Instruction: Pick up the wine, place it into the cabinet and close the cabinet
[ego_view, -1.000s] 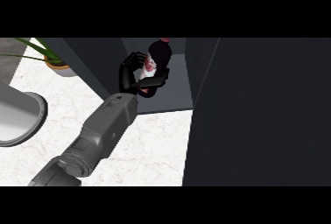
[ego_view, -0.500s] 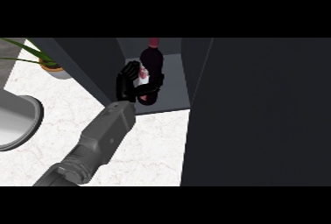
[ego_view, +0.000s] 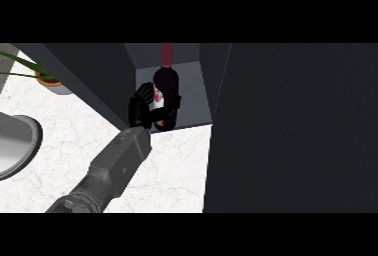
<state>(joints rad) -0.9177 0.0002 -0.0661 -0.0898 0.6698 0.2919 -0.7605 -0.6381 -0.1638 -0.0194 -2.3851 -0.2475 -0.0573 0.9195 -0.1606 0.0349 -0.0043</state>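
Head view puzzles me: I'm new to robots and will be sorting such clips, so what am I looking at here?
This picture is taken from the robot's head, looking steeply down at a white marbled counter. The grey forearm coming in from the lower left ends in the black left hand, whose fingers curl round a dark wine bottle. The bottle is inside the open compartment of a dark cabinet. The big dark panel on the right is probably the cabinet's open door. At the left edge are a potted plant and part of a round grey vessel. The right hand is out of view.
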